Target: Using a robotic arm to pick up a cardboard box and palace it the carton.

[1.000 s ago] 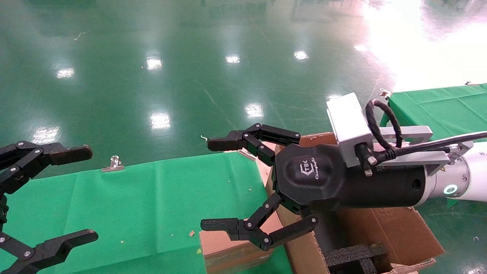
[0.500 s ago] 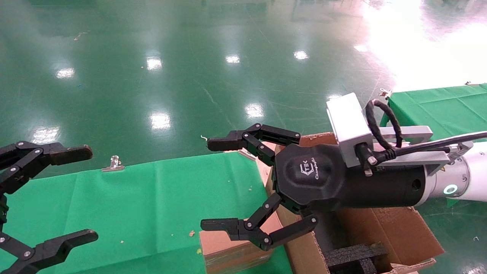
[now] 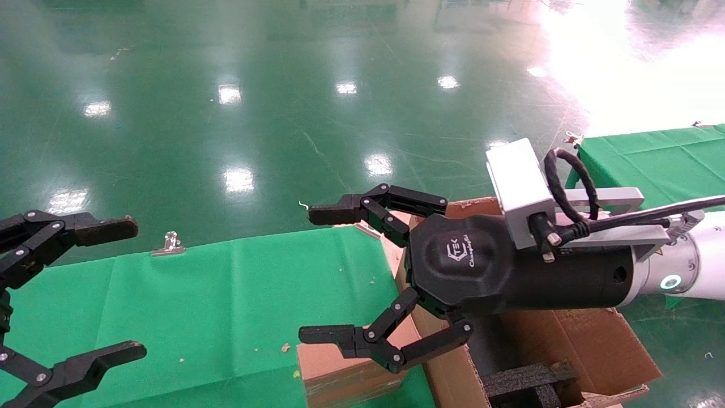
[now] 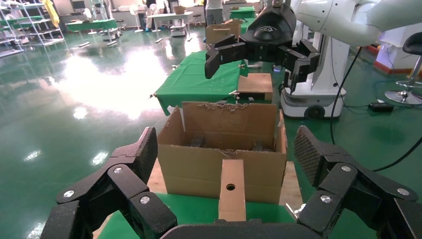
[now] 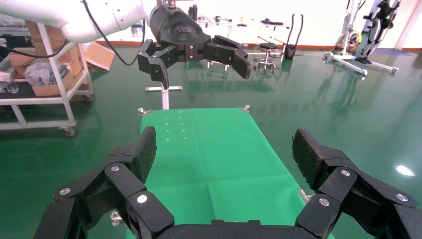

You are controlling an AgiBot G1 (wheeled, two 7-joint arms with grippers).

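The small brown cardboard box [image 3: 340,374] stands on the green table, against the carton's [image 3: 589,345] left wall. In the left wrist view the cardboard box [image 4: 232,191] shows a round hole and stands in front of the carton [image 4: 199,159]. The white robotic arm's right gripper [image 3: 313,275] is open and hangs level above the box and the carton's left edge, pointing left, touching neither. In its own view the right gripper [image 5: 225,152] holds nothing. My left gripper [image 3: 131,289] is open at the left edge, far from the box.
Green cloth [image 3: 198,294] covers the table, held by a metal clip [image 3: 169,243] at its far edge. Black foam blocks [image 3: 527,379] lie inside the carton. A second green table [image 3: 651,158] stands at the far right. Shiny green floor lies beyond.
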